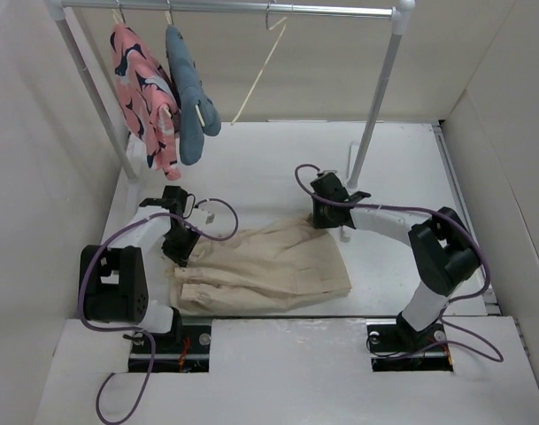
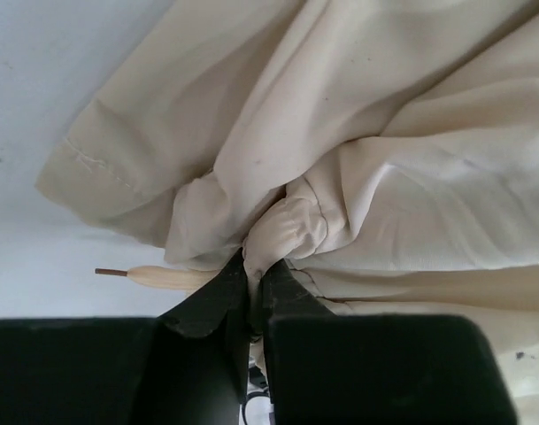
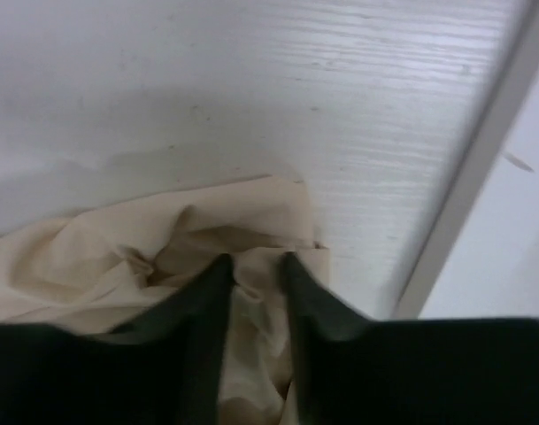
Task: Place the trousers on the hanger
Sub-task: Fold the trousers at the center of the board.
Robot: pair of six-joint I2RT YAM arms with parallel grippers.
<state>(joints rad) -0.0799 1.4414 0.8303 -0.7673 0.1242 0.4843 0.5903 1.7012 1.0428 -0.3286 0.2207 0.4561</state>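
The top external camera looks down from above and behind the arm bases, taking in the trousers [image 1: 278, 266] and the rail [image 1: 251, 7] beyond them. The left wrist camera sits very close at the trousers' left end, and the right wrist camera sits close at their far right corner. All three views share the trousers.

Wrinkled beige trousers [image 1: 278, 261] spread on table [image 1: 402, 177], thin cream hanger [image 1: 260, 69] tilted on rail [image 1: 225, 7]

Soft, even overhead light; faint shadows; right wrist view blurred (left wrist sharper).
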